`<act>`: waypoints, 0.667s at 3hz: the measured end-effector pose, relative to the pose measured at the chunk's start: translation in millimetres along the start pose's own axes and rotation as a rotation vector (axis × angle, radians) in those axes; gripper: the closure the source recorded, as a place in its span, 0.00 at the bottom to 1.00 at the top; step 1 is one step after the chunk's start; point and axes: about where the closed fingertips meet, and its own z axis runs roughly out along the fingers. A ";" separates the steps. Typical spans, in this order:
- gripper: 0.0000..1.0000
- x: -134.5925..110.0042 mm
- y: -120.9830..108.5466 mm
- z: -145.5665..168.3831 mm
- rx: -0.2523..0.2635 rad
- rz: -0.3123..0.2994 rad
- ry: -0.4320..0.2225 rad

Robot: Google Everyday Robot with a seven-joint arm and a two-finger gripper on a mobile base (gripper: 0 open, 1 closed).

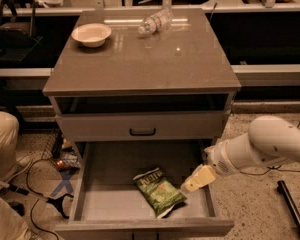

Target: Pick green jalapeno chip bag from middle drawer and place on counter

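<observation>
The green jalapeno chip bag lies flat on the bare grey floor of the open middle drawer, right of centre. My gripper comes in from the right on a white arm and hangs over the drawer's right side, just right of the bag and not touching it. The counter is the glossy grey-brown top of the cabinet above.
A white bowl stands at the counter's back left and a clear water bottle lies at the back middle. A shut drawer front with a black handle sits above the open drawer. Cables and a person's leg are on the left floor.
</observation>
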 end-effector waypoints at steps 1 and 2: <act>0.00 14.3 -5.6 77.6 -0.066 0.075 -0.027; 0.00 24.3 -8.6 122.7 -0.099 0.128 -0.032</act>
